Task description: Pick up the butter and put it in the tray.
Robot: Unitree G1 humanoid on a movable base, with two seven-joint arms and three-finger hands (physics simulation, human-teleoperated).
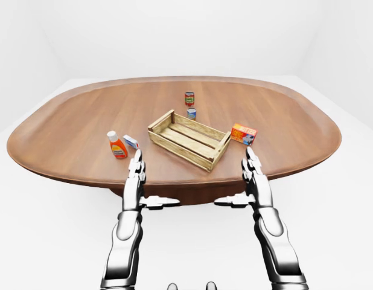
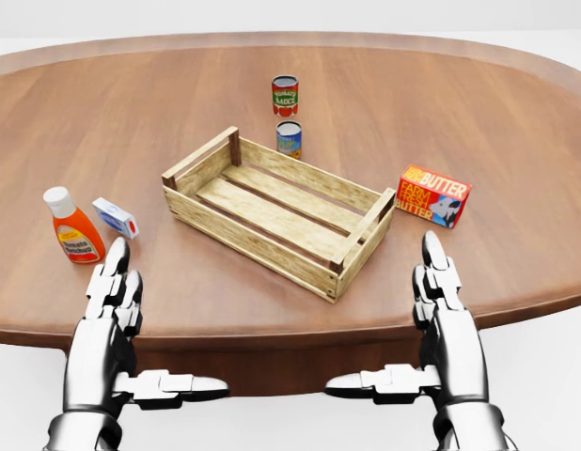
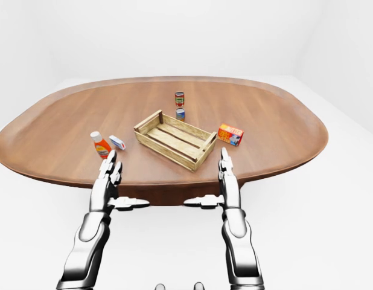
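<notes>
The butter (image 2: 433, 196) lies just above the right hand (image 2: 443, 310), fingers spread and empty; left hand (image 2: 112, 315) farther.

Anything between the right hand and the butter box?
Nothing: in the head view only bare tabletop separates the right hand from the butter box.
</notes>
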